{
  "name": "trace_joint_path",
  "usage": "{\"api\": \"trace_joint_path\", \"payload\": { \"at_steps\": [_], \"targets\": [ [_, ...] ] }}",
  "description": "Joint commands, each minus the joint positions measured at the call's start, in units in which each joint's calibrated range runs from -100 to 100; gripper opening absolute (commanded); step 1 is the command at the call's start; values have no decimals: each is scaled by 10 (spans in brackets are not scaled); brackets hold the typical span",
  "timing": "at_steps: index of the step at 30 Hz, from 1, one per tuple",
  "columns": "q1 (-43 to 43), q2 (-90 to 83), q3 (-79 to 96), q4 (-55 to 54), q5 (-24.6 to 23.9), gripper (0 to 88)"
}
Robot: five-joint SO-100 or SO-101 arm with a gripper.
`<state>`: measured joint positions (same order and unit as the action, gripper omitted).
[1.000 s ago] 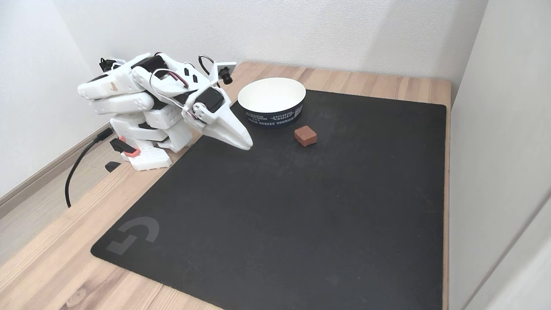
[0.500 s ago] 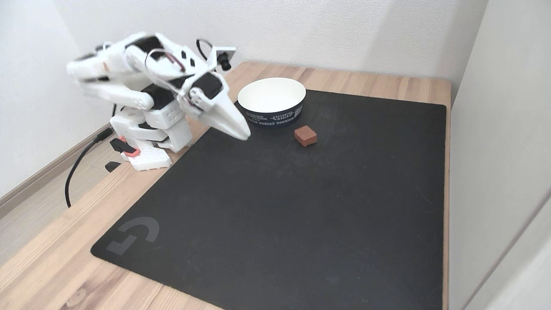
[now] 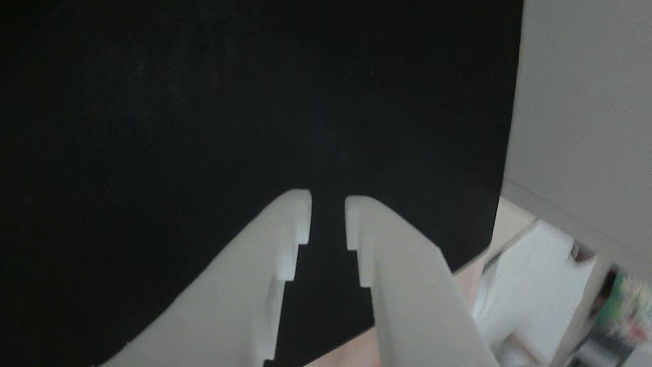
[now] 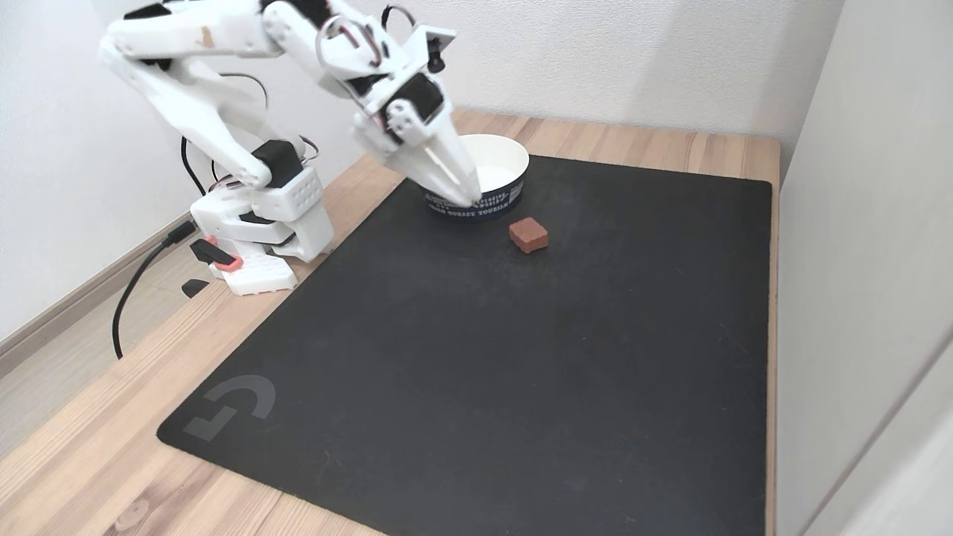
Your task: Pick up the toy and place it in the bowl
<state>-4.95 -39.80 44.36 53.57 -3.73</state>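
A white robot arm (image 4: 223, 97) is standing on a wooden table (image 4: 89, 447), beside a large black mat (image 4: 484, 357) that is covering most of the tabletop. The mat is the reference point here.

In the fixed view, the arm's base is sitting just off the mat's left edge, near its far corner. The arm is reaching up and over that edge, with the gripper (image 4: 469, 199) pointing down and to the right, in the air above the mat's far part. Its tip is appearing in front of the near wall of the bowl (image 4: 514, 167); whether they are touching cannot be told.

The bowl, white inside with a dark printed band outside, is sitting on the mat at its far edge, left of the middle. The toy (image 4: 528, 234), a small reddish-brown cube, is lying on the mat just in front of the bowl and slightly to its right, apart from it and clear of the gripper.

In the other view, the two white fingers (image 3: 275, 239) are coming up from the bottom, with the mat lying dark behind them. The gripper (image 3: 327, 201) is showing a narrow gap between its tips, so the jaws are standing slightly apart and holding nothing. Past the mat's right edge, a pale wall (image 3: 575, 102) is rising.

A black cable (image 4: 130, 290) is running from the base, off the mat's left side, down over the table edge.
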Motion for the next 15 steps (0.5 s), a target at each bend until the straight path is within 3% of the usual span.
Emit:
{"api": "trace_joint_path", "payload": {
  "at_steps": [1,15],
  "targets": [
    [-39,91,-111,-3,5,23],
    [-153,351,-321,5,5,23]
  ]
}}
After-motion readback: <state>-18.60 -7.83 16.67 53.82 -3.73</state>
